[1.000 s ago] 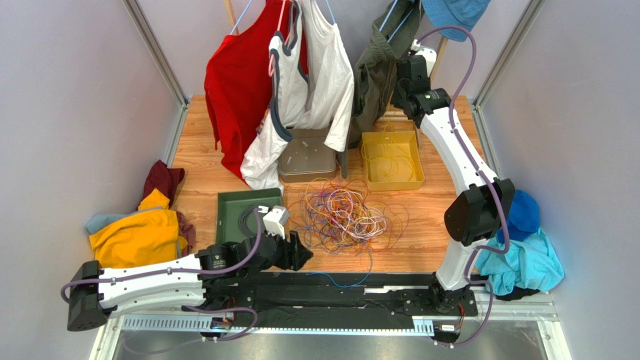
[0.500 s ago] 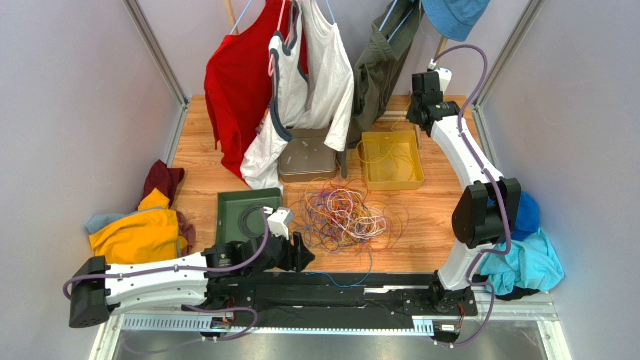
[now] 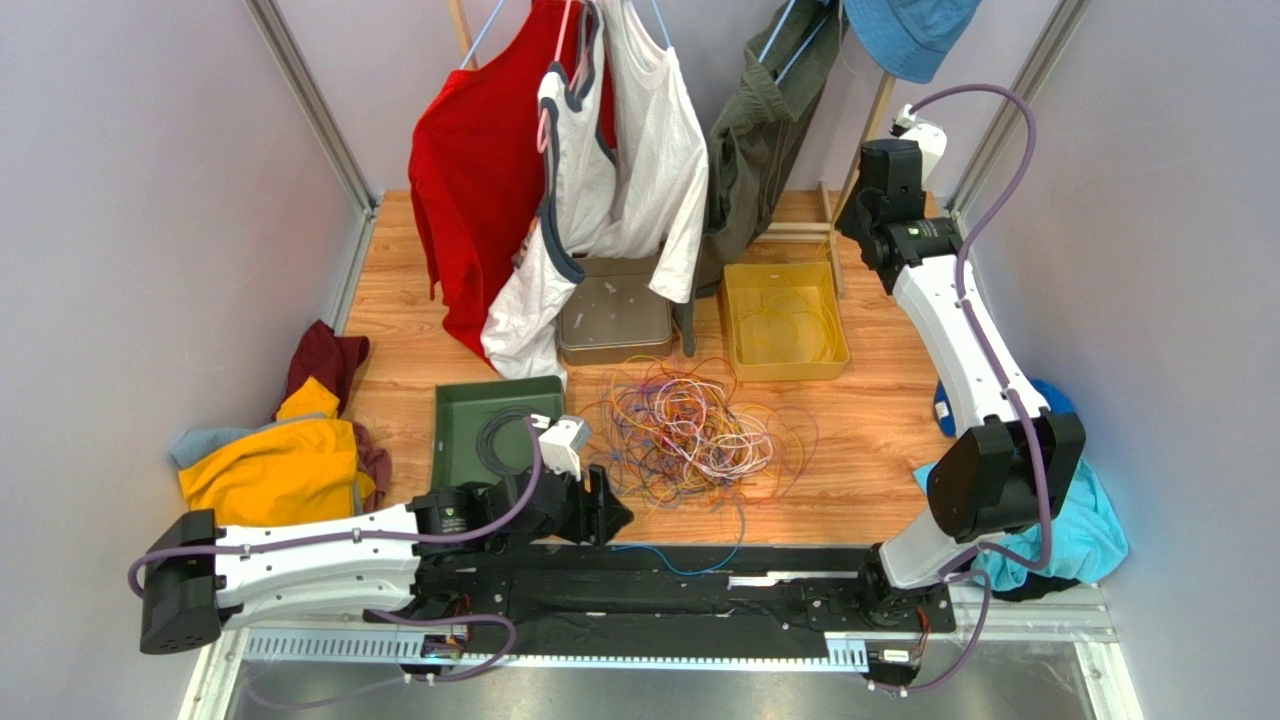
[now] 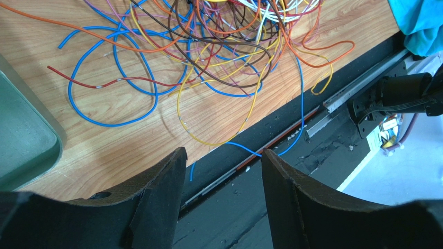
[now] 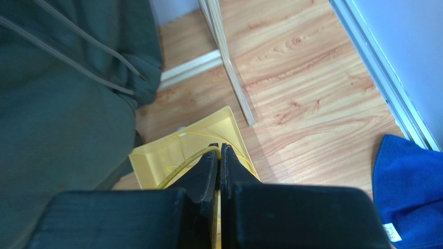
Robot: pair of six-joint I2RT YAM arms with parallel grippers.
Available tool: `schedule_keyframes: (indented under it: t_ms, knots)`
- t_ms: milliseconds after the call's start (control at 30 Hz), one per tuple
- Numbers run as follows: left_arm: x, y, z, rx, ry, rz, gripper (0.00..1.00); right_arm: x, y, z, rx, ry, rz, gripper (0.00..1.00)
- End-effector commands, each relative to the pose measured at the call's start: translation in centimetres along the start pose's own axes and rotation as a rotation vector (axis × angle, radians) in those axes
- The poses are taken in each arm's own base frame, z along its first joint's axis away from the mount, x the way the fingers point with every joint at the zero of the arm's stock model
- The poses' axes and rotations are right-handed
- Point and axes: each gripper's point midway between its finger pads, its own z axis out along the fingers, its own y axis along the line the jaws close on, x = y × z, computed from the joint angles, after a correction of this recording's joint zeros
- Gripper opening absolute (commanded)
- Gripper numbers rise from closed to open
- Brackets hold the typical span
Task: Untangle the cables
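Observation:
The cables (image 3: 691, 428) lie in a loose snarl of orange, yellow, purple, blue and white wires on the wooden table; the left wrist view shows their near edge (image 4: 208, 57). My left gripper (image 3: 601, 507) is open and empty at the table's near edge, just left of the snarl (image 4: 223, 171). My right gripper (image 3: 879, 188) is raised at the far right above the yellow tray (image 3: 781, 320). In the right wrist view it (image 5: 219, 150) is shut on a yellow cable (image 5: 182, 166) that trails down into the yellow tray (image 5: 151, 161).
A green tray (image 3: 489, 428) holding dark cable sits left of the snarl, a grey tray (image 3: 613, 311) behind it. Red, white and olive clothes (image 3: 571, 165) hang at the back. Cloth piles lie at left (image 3: 286, 458) and right (image 3: 1052, 510). A blue wire (image 4: 299, 104) trails over the front rail.
My right arm has swung rightward from the yellow tray, carrying the yellow cable. My left gripper has barely moved.

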Motion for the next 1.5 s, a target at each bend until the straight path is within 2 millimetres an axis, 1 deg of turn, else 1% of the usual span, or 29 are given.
schedule_keyframes:
  t_ms: [0, 67, 167, 300, 367, 400, 433, 500, 533, 567, 633, 667, 700, 733, 800, 867, 900, 933, 967, 1000, 1033, 1067, 1133, 1233, 1300, 1367, 1400, 1433, 1467]
  knots:
    - [0.0, -0.7, 0.0, 0.034, -0.004, -0.028, 0.64, -0.4, 0.8, -0.1, -0.05, -0.014, 0.028, 0.0]
    - [0.0, -0.8, 0.0, 0.036, -0.003, -0.03, 0.63, 0.5, 1.2, 0.5, -0.062, 0.018, 0.026, 0.0]
    - [-0.1, -0.8, 0.1, 0.037, -0.008, -0.029, 0.63, 2.7, 2.0, 2.1, -0.086, 0.082, 0.015, 0.0]
    - [-0.2, -0.8, 0.3, 0.03, -0.01, -0.021, 0.63, 6.7, 2.7, 4.7, -0.1, 0.182, 0.007, 0.0]
    - [0.0, -0.6, 0.5, 0.021, -0.005, -0.012, 0.63, 7.9, 3.0, 5.5, -0.108, 0.22, 0.008, 0.0]
    - [0.0, -0.7, 0.6, 0.019, -0.003, -0.008, 0.63, 9.0, 3.1, 6.3, -0.106, 0.25, 0.0, 0.0]
    - [0.0, -0.6, 0.8, 0.01, 0.0, -0.004, 0.63, 9.8, 3.3, 6.5, -0.115, 0.28, -0.008, 0.0]
    - [0.0, -0.7, 0.9, 0.007, 0.003, 0.004, 0.63, 11.6, 3.1, 7.6, -0.09, 0.343, -0.038, 0.13]
    - [0.2, -0.6, 1.1, 0.0, 0.011, 0.008, 0.63, 11.6, 3.1, 7.4, -0.08, 0.368, -0.065, 0.21]
    - [0.2, -0.7, 1.2, 0.0, 0.013, 0.01, 0.63, 11.8, 2.9, 7.3, -0.062, 0.382, -0.084, 0.36]
    - [0.3, -0.8, 1.4, 0.001, 0.024, 0.02, 0.63, 12.4, 2.3, 6.9, -0.024, 0.412, -0.124, 0.45]
    - [0.2, -1.0, 1.5, 0.004, 0.025, 0.021, 0.63, 12.5, 2.1, 6.6, -0.018, 0.415, -0.131, 0.52]
    - [0.2, -1.1, 1.5, 0.007, 0.028, 0.027, 0.63, 11.9, 1.9, 5.9, -0.019, 0.408, -0.123, 0.54]
    - [0.4, -1.2, 1.6, 0.009, 0.039, 0.03, 0.63, 12.2, 1.7, 5.3, -0.012, 0.428, -0.117, 0.56]
    - [0.4, -1.7, 1.8, 0.027, 0.04, 0.022, 0.63, 11.6, 1.6, 4.0, -0.008, 0.429, -0.115, 0.57]
    - [0.5, -2.3, 2.0, 0.046, 0.047, 0.014, 0.63, 12.1, 1.2, 2.8, 0.003, 0.453, -0.127, 0.57]
    - [0.6, -2.4, 2.1, 0.052, 0.054, 0.014, 0.63, 11.7, 1.3, 2.2, -0.008, 0.446, -0.125, 0.57]
    - [0.7, -2.7, 2.1, 0.059, 0.065, 0.015, 0.63, 12.1, 0.7, 1.7, 0.02, 0.466, -0.15, 0.57]
    - [0.6, -2.9, 2.2, 0.062, 0.068, 0.013, 0.63, 11.4, 0.4, 1.5, 0.035, 0.457, -0.165, 0.57]
    - [0.7, -3.0, 2.2, 0.062, 0.075, 0.014, 0.62, 11.6, -0.1, 1.7, 0.063, 0.468, -0.191, 0.56]
    - [0.9, -3.0, 2.3, 0.059, 0.083, 0.013, 0.62, 11.5, -1.7, 1.3, 0.142, 0.481, -0.235, 0.56]
    - [0.8, -3.2, 2.3, 0.06, 0.084, 0.013, 0.62, 11.8, -2.4, 1.7, 0.192, 0.499, -0.259, 0.55]
    - [0.8, -3.3, 2.4, 0.063, 0.088, 0.013, 0.61, 10.3, -4.1, 1.5, 0.314, 0.46, -0.322, 0.54]
    - [1.1, -3.6, 2.5, 0.072, 0.102, 0.004, 0.6, 9.6, -5.3, 1.6, 0.404, 0.417, -0.355, 0.53]
    - [1.2, -3.5, 2.5, 0.069, 0.108, -0.004, 0.6, 9.2, -5.3, 1.6, 0.402, 0.384, -0.341, 0.53]
    - [1.6, -3.2, 2.5, 0.064, 0.117, -0.003, 0.6, 8.8, -4.8, 1.2, 0.364, 0.366, -0.306, 0.52]
    - [1.5, -3.2, 2.5, 0.067, 0.111, -0.006, 0.6, 8.5, -4.1, 1.3, 0.334, 0.341, -0.266, 0.52]
    - [1.4, -3.1, 2.4, 0.065, 0.106, -0.006, 0.6, 9.6, -3.6, 1.1, 0.291, 0.366, -0.246, 0.51]
    - [1.5, -2.9, 2.3, 0.063, 0.103, -0.007, 0.6, 8.5, -2.9, -0.1, 0.247, 0.33, -0.203, 0.5]
